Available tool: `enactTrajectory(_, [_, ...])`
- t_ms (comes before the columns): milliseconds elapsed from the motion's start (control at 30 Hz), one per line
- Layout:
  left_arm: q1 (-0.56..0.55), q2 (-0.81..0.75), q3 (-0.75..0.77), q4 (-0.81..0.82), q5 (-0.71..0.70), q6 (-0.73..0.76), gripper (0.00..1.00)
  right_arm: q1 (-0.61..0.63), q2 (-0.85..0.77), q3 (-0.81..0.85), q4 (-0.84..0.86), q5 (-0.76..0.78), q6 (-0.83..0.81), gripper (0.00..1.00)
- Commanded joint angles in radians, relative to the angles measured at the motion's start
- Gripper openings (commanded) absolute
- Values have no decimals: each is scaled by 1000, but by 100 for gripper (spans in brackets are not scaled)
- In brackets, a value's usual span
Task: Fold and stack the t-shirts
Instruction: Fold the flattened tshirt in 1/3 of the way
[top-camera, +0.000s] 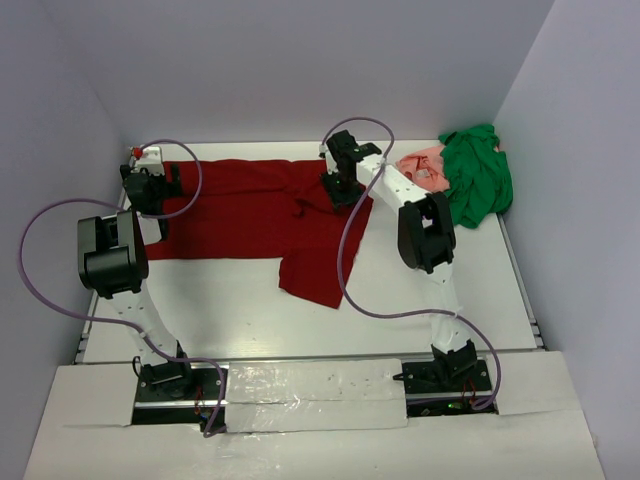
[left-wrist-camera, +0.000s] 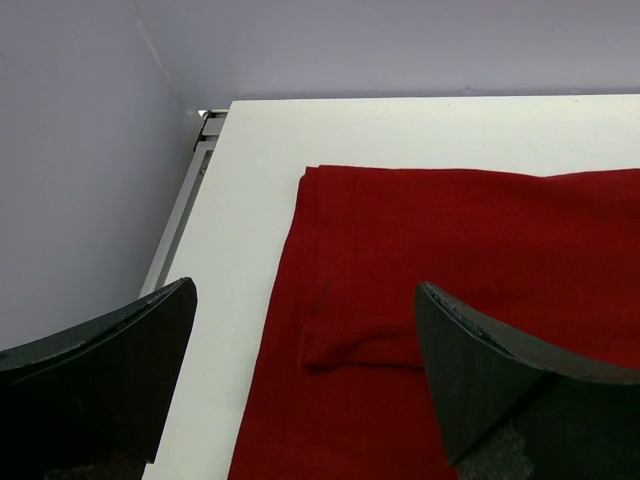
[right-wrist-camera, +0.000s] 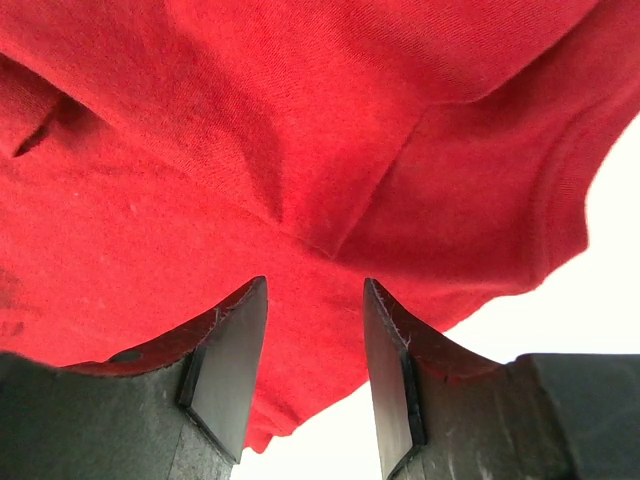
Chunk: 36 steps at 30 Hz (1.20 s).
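The maroon t-shirt (top-camera: 240, 215) lies spread across the back of the table, with a flap reaching toward the front at its right end. My left gripper (top-camera: 150, 190) hovers open over the shirt's left edge (left-wrist-camera: 420, 230), where a small folded ridge (left-wrist-camera: 360, 345) lies between the fingers (left-wrist-camera: 480, 370). Down on the shirt's right part (right-wrist-camera: 250, 130) is my right gripper (top-camera: 338, 190). Its jaws stand apart, tips at a puckered crease of cloth (right-wrist-camera: 320, 235), with nothing clearly pinched. The green t-shirt (top-camera: 478, 175) and the salmon-pink one (top-camera: 425, 165) are bunched together at the back right corner.
The white table (top-camera: 220, 310) is boxed in by lilac walls at the back and both sides. Purple cables (top-camera: 350, 270) loop from both arms over the table. A metal rail (left-wrist-camera: 185, 200) runs along the table's left edge.
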Motion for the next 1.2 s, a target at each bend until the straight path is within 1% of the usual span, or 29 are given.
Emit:
enactTrajectory(0, [-1, -33, 34, 3, 24, 14, 99, -11, 31, 35, -23, -61, 19, 50])
enactTrajectory(133, [-1, -33, 34, 3, 24, 14, 99, -18, 55, 48, -30, -109, 25, 50])
enactTrajectory(233, [-1, -34, 32, 6, 24, 14, 99, -18, 71, 57, -34, -121, 25, 47])
enactTrajectory(367, [-2, -36, 27, 9, 22, 14, 99, -20, 71, 40, -14, -130, 25, 39])
enactTrajectory(433, [-2, -39, 26, 9, 22, 16, 99, -18, 69, 32, -5, -118, 19, 39])
enactTrajectory(500, [-2, -36, 26, 8, 24, 17, 99, -18, 68, 32, 0, -116, 10, 40])
enactTrajectory(633, [-4, -36, 24, 9, 19, 19, 99, -17, 51, 26, 21, -64, -16, 45])
enactTrajectory(733, [-5, -36, 23, 9, 15, 22, 99, -17, 37, 29, 35, -32, -33, 48])
enactTrajectory(867, [-5, -37, 20, 15, 11, 22, 99, -14, 23, 20, 65, 25, -48, 48])
enactTrajectory(1167, [-10, -37, 21, 14, 8, 28, 99, -6, 37, 9, 93, 40, -70, 47])
